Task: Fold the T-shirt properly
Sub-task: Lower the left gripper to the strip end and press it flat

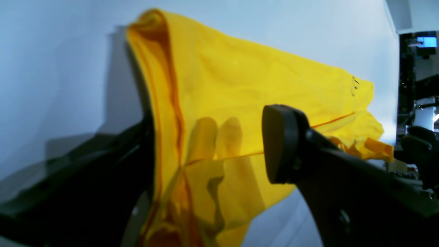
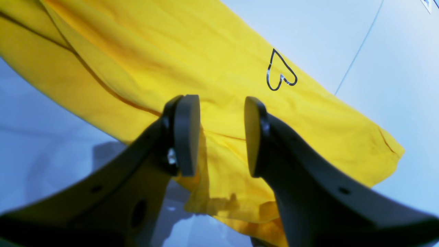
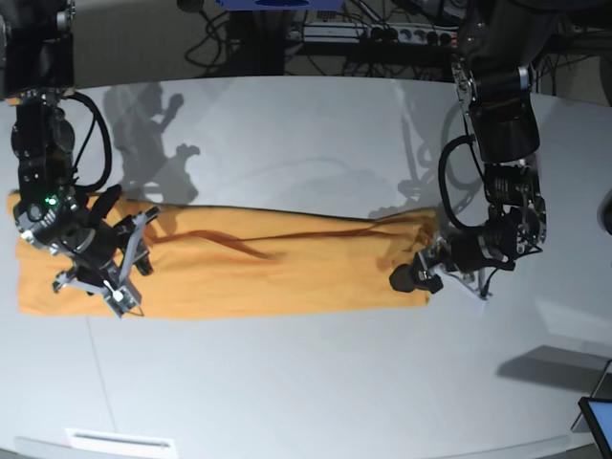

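The T-shirt (image 3: 268,273) lies as a long orange-yellow strip across the white table, running left to right. Its small dark heart mark (image 2: 280,72) shows in the right wrist view. My right gripper (image 3: 129,273) hovers over the strip's left end, and in its own view it (image 2: 221,133) stands open with fabric (image 2: 154,51) below the gap. My left gripper (image 3: 413,277) is at the strip's right end. In the left wrist view it (image 1: 211,137) stands partly open, with the raised cloth (image 1: 240,75) lying between the jaws and covering the left finger.
The white table (image 3: 306,382) stretches in front of and behind the shirt. Cables and a power strip (image 3: 382,33) run along the far edge. A tablet corner (image 3: 598,416) shows at the bottom right, and a white label (image 3: 120,442) sits at the front edge.
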Action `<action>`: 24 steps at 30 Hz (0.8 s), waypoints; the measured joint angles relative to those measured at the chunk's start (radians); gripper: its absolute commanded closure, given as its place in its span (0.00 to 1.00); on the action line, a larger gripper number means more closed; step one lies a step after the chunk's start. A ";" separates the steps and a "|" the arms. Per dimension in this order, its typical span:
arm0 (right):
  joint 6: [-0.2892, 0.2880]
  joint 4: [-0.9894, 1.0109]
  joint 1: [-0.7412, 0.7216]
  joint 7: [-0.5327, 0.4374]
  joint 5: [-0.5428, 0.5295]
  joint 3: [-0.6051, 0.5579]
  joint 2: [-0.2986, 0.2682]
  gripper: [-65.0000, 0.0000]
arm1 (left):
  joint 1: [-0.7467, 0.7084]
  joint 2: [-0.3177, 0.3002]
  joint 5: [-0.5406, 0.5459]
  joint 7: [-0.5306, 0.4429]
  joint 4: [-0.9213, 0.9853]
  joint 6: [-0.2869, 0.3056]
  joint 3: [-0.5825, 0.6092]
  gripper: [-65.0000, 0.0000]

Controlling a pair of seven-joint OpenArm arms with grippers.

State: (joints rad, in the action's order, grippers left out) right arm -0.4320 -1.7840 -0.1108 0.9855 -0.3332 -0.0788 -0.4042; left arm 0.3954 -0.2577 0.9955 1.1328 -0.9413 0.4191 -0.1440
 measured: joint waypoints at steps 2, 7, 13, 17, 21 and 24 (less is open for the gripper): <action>0.000 0.000 0.000 0.000 0.000 0.000 0.000 0.68 | 0.001 0.000 0.000 0.001 0.000 0.000 0.000 0.41; 0.000 0.000 0.000 0.000 0.000 0.000 0.000 0.68 | 0.001 0.003 -0.014 0.003 0.001 -0.003 0.001 0.66; 0.000 0.000 0.000 0.000 0.000 0.000 0.000 0.68 | -0.010 0.002 -0.026 0.019 0.006 -0.004 0.003 1.00; 0.000 0.000 0.000 0.000 0.000 0.000 0.000 0.68 | -0.011 0.002 -0.026 0.020 0.003 -0.004 -0.001 1.00; 0.000 0.000 0.001 0.000 0.000 0.000 -0.001 0.68 | -0.014 -0.028 -0.023 0.026 0.003 -0.004 -0.004 1.00; 0.000 0.000 0.001 0.000 0.000 0.000 0.000 0.68 | -0.013 -0.066 -0.022 0.026 0.002 -0.004 -0.006 1.00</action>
State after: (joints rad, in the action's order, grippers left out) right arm -0.4320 -1.7840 -0.1101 0.9855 -0.3332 -0.0788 -0.4046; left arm 0.3824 -0.3241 0.9737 1.1584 -0.9394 0.4152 -0.1497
